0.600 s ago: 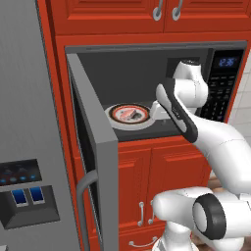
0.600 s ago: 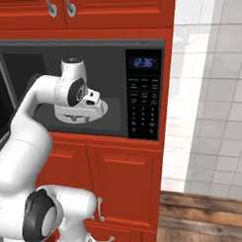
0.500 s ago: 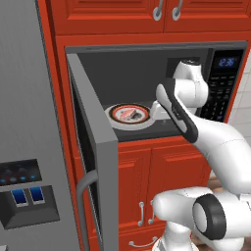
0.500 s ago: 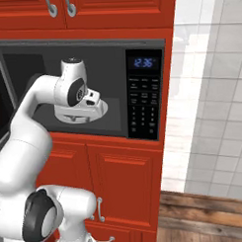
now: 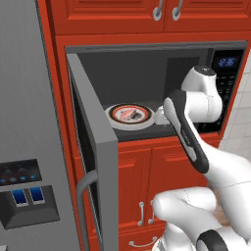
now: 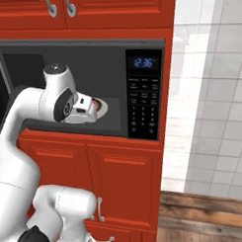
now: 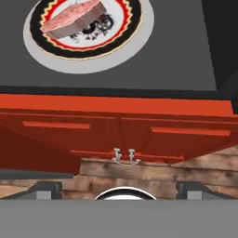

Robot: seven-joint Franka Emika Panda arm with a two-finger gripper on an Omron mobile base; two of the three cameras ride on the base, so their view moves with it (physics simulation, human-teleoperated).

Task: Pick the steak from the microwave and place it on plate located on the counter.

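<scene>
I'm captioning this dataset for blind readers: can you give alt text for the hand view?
A pinkish steak lies on a white plate with a red-orange ring on the dark microwave floor. Below its front edge are red cabinet doors and wooden flooring.

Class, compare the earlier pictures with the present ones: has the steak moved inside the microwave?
No. The steak lies on the same white plate with the red-orange ring, at the same spot relative to the microwave door in the left base view.

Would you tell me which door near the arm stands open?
The microwave door, swung out leftward; the red cabinet doors below it are shut.
</scene>
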